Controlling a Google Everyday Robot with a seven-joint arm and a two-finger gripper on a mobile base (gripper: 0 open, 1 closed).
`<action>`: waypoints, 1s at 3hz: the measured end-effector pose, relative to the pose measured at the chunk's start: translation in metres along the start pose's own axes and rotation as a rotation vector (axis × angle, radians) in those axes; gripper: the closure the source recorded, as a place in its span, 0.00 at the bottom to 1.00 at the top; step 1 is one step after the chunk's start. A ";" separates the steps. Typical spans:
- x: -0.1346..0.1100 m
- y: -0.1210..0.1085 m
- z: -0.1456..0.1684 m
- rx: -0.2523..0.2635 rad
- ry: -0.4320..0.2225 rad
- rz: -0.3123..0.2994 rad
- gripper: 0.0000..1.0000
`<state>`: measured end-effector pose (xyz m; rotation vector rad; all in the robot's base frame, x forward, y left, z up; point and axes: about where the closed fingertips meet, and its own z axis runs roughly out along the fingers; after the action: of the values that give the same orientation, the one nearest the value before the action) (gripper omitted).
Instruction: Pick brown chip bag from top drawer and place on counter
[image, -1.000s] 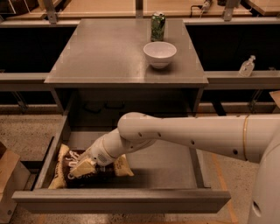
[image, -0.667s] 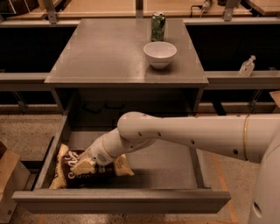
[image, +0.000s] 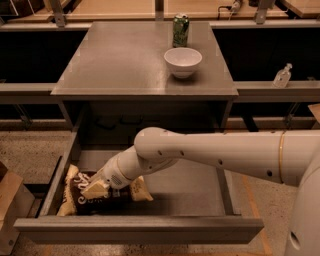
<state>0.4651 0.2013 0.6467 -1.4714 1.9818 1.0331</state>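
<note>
Camera view looks down on the brown chip bag (image: 77, 199), which lies flat on the bottom of the top drawer (image: 140, 229), in its front left corner. One pale yellow end rests against the drawer's left wall and the other points toward the drawer's middle. White lettering shows on the dark centre.

The gripper (image: 95, 189) sits right on top of the bag, over its middle, and hides part of the dark centre. Whether it is clamped on the bag or only resting on it cannot be told. The bag sticks out from under the gripper on both the left and the right.

A white arm (image: 215, 155) reaches in from the right edge, bends at a rounded joint above the drawer's middle, and angles down to the left into the drawer. The drawer is pulled well out, its plain grey front panel nearest the camera.

Behind and above the drawer is the counter (image: 120, 60), a smooth grey top. On its right part stands a white bowl (image: 183, 61), and just behind the bowl, near the back edge, a green can (image: 180, 30) stands upright. Further right, on a lower ledge, is a small clear bottle (image: 282, 76). A brown cardboard box (image: 10, 200) sits on the floor left of the drawer.
</note>
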 end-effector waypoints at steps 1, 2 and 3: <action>0.000 0.000 0.000 0.000 0.000 0.000 1.00; 0.000 0.000 0.000 0.000 0.000 0.000 1.00; 0.000 0.000 0.000 0.000 0.000 0.000 1.00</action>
<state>0.4652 0.2012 0.6474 -1.4712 1.9815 1.0332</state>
